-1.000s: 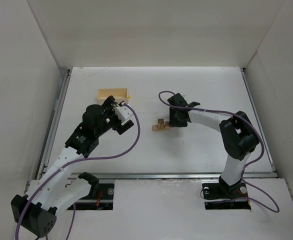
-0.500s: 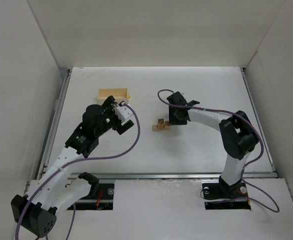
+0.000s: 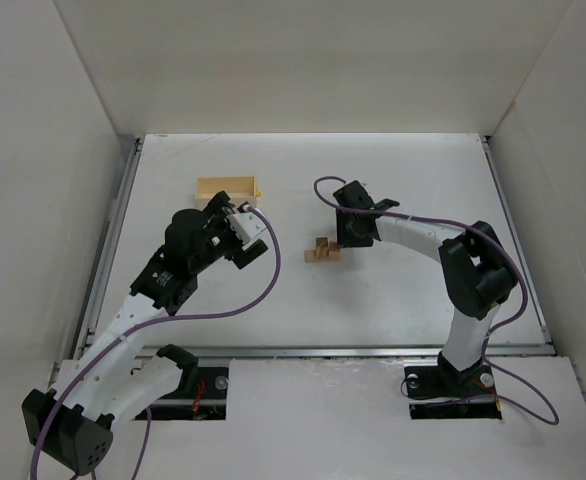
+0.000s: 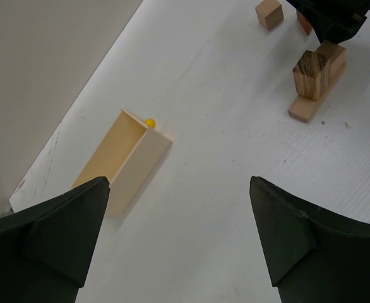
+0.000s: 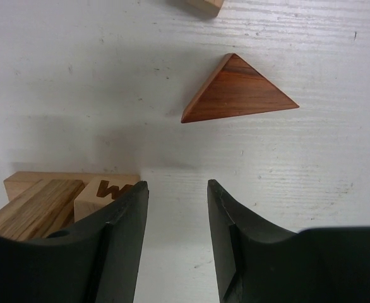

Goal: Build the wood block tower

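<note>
1. The right gripper (image 5: pixel 175 214) has its fingers (image 5: pixel 119 240) parted, and only bare table shows in the gap, so it grips nothing.
2. Just ahead of the fingertips, not touching them, a reddish-brown triangular block (image 5: pixel 238 91) lies flat on the table, off the stack.
3. Close beside one finger stands the wood block tower (image 5: pixel 52 202), which is a pale flat base carrying a striped-grain upright and a pale lettered block. It sits mid-table, between the two arms.
4. The tower looks unfinished, and I judge the loose pale cube to be the next piece. The finger on the tower's side has little room, so any sideways drift while reaching could knock the upright over.
5. If the pads close on the cube's corners, it could squirt out.
6. The left gripper (image 4: pixel 179 189) is spread wide and empty, well apart from the tower. It is near the pale yellow box (image 4: pixel 125 161), which has a small yellow ball (image 4: pixel 149 122) at its far end.
7. A loose pale cube (image 4: pixel 269 12) lies beyond the tower.
</note>
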`<state>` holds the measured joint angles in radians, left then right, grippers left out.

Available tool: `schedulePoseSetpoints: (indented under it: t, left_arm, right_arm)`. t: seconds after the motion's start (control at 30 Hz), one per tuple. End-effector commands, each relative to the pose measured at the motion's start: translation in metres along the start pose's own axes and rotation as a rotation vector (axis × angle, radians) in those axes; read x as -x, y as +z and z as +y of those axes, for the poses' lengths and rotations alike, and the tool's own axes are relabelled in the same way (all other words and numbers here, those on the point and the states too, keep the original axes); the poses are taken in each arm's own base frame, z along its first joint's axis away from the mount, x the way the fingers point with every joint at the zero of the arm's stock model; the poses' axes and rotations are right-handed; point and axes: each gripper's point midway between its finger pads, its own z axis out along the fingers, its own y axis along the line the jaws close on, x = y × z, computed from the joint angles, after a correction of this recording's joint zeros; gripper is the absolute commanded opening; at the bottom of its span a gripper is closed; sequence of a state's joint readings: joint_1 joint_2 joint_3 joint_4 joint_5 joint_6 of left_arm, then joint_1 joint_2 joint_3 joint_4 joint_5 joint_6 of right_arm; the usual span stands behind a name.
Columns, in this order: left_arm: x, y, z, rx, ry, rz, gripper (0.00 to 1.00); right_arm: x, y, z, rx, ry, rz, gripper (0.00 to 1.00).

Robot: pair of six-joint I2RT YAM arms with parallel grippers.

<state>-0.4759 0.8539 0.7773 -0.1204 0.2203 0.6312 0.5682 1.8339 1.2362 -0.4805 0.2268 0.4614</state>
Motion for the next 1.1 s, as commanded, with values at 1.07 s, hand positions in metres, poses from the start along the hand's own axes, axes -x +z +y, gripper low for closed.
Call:
schedulePoseSetpoints:
  t: [1.07]
  left_arm:
    - [0.004,0.002,0.006,0.042,0.015,-0.035,0.93]
  right_arm:
    - [0.108,-0.084,-0.017,0.048,0.112,-0.282,0.63]
